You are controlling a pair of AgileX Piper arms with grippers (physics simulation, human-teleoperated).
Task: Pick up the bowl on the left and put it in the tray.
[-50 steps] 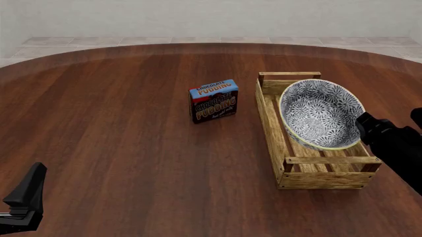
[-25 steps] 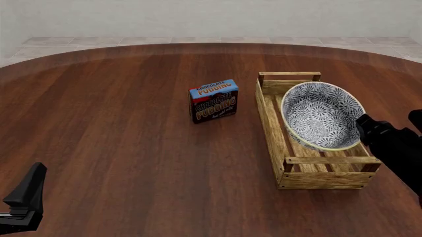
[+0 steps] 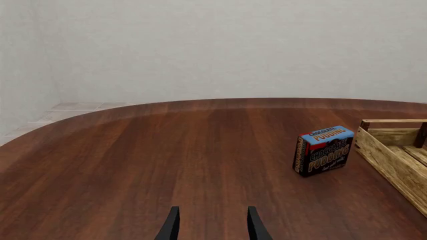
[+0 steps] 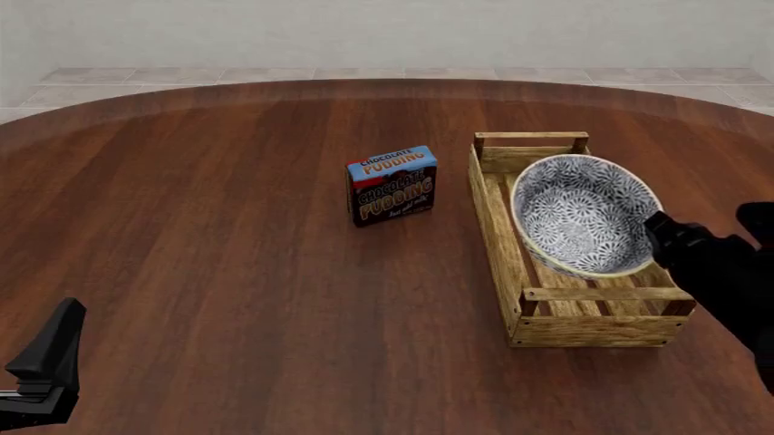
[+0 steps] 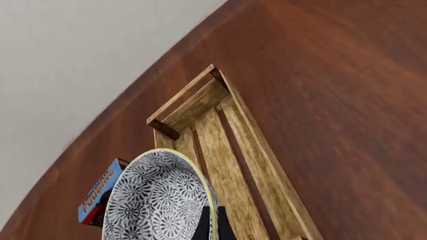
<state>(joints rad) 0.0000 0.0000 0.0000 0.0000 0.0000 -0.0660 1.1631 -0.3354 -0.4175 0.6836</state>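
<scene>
The blue-and-white patterned bowl (image 4: 585,214) hangs tilted over the slatted wooden tray (image 4: 599,294), its lower edge down between the tray's sides. My right gripper (image 4: 658,227) is shut on the bowl's right rim. In the right wrist view the fingers (image 5: 211,223) pinch the yellowish rim of the bowl (image 5: 155,200) above the tray (image 5: 251,146). My left gripper (image 4: 58,343) rests at the near left corner of the table, far from the bowl. It stands open (image 3: 212,227) with nothing between its fingers. The tray's end (image 3: 392,156) shows in the left wrist view.
A chocolate pudding box (image 4: 392,185) stands upright on the brown wooden table, just left of the tray; it also shows as the box (image 3: 323,150) and the box (image 5: 99,194). The table's curved far edge meets a pale tiled floor and wall.
The right gripper has sunk a little and shifted slightly left, bringing the tilted bowl lower into the tray. The left arm has not moved.
</scene>
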